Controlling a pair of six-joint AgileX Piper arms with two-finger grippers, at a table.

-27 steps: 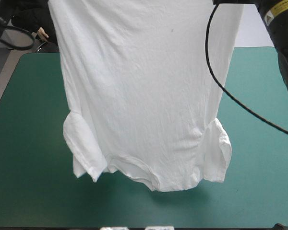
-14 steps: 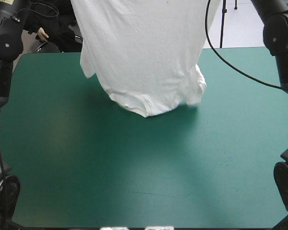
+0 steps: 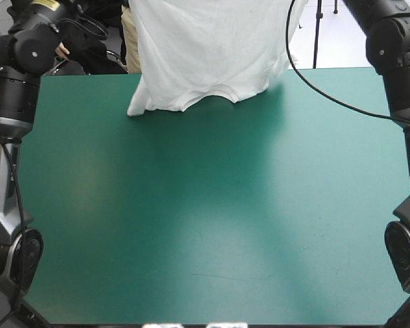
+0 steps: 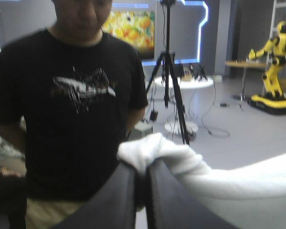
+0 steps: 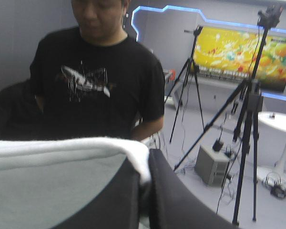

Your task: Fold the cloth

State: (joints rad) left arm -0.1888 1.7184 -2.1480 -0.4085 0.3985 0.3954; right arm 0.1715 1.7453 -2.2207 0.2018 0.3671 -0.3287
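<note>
The white T-shirt [image 3: 205,55] hangs upside down above the table's far edge. Its collar and sleeve ends brush the teal-green cover [image 3: 205,219] there. Both grippers are above the high view's top edge and out of sight in it. In the left wrist view, my left gripper [image 4: 142,164] is shut on a bunched corner of the T-shirt [image 4: 181,162], whose hem runs off to one side. In the right wrist view, my right gripper [image 5: 144,162] is shut on the opposite corner, and the T-shirt [image 5: 62,162] stretches away beside it as a taut white edge.
My left arm [image 3: 14,102] rises along the table's left edge and my right arm [image 3: 403,102] along its right edge. The teal-green cover lies between the shirt's lower end and the near edge.
The hanging shirt has swung from over the table's near half toward the far edge. Its lower end now rests near that far edge. Both arms have reached farther away.
</note>
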